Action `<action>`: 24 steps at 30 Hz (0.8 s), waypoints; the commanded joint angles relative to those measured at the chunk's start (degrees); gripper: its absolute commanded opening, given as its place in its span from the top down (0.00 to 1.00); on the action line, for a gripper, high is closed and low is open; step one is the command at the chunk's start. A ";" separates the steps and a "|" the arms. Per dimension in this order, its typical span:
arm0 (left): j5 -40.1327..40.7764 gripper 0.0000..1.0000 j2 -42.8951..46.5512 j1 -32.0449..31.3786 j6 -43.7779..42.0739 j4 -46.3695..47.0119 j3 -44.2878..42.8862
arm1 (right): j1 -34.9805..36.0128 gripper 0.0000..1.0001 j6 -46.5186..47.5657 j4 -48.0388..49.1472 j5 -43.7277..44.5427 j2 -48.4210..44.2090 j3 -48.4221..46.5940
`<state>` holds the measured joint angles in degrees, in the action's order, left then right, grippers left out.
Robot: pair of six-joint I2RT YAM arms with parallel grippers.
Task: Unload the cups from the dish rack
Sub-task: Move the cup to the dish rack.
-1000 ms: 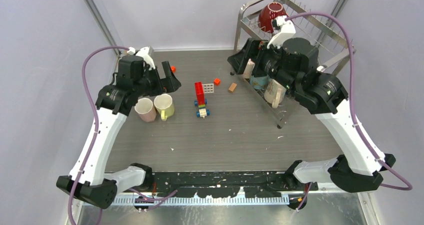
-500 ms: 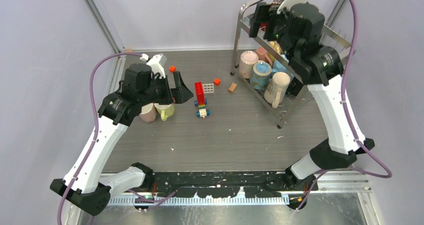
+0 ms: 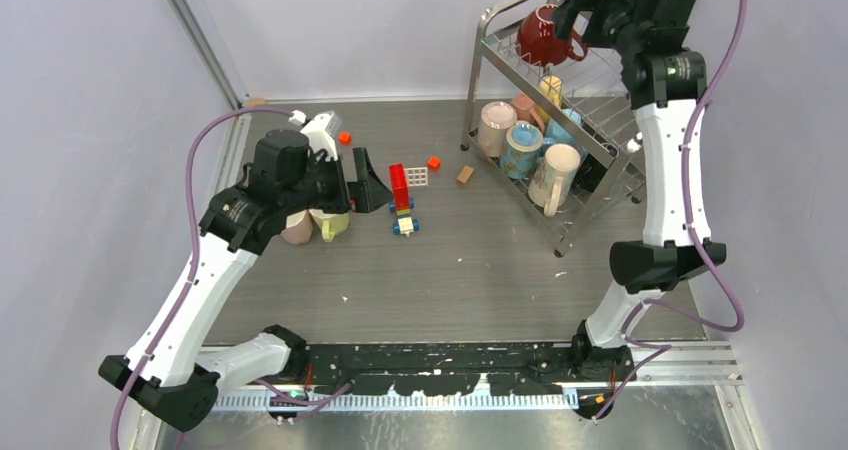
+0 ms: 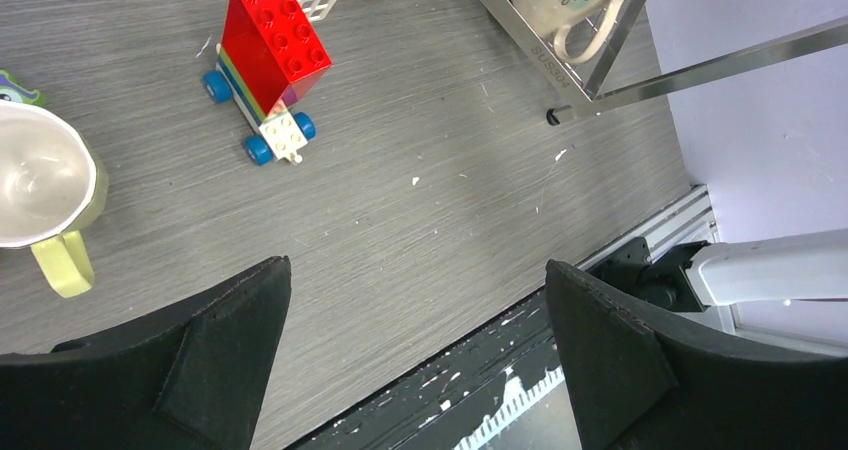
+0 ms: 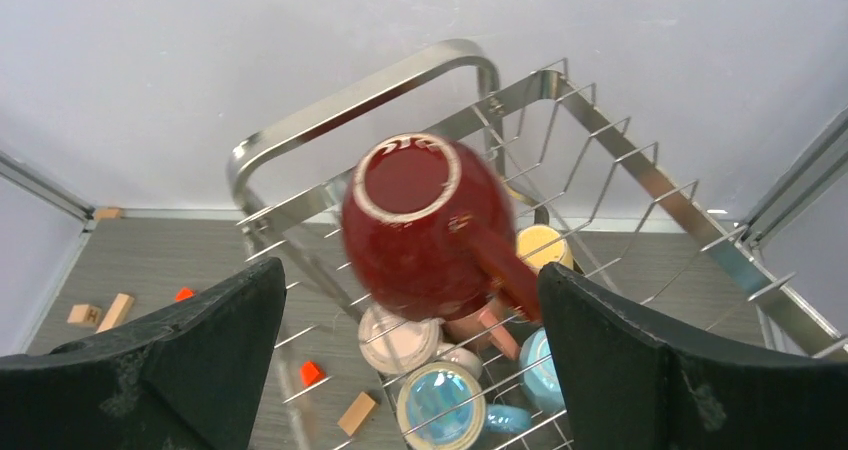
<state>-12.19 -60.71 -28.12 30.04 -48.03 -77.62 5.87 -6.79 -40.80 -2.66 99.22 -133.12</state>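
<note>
Right hand [image 5: 408, 273] is hovering open over the red mug [image 5: 420, 225], probably not touching. Left hand [image 4: 417, 268] is gaping empty too.

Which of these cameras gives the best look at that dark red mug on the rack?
The right wrist view: the dark red mug fills the middle, its base toward the camera, on the upper tier of the dish rack. The top external view shows it small and distant. The left wrist view misses it.

The grey table [image 3: 480, 270] carries the dish rack [image 3: 597, 188], two cups [image 3: 335, 225], a block car [image 3: 402, 202] and loose blocks [image 3: 434, 163].
</note>
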 commanded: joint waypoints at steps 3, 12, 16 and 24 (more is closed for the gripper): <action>-0.96 0.00 1.07 -0.45 0.32 2.79 0.26 | -8.91 0.00 -5.88 5.25 -16.97 4.33 -4.96; -0.53 0.00 0.59 -0.97 0.84 3.19 0.35 | -10.70 0.00 -6.13 4.93 -22.81 8.98 -6.89; -0.45 0.00 0.50 -1.14 1.14 3.27 0.70 | -10.70 0.00 -6.21 5.04 -23.58 9.74 -5.35; -0.16 0.00 0.46 -1.58 1.36 3.62 1.26 | -10.70 0.00 -6.67 5.05 -25.08 11.24 -3.60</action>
<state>-12.19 -60.73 -29.30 31.14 -46.96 -76.44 -4.80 -12.47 -37.89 -25.58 109.65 -136.94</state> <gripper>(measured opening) 0.996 0.996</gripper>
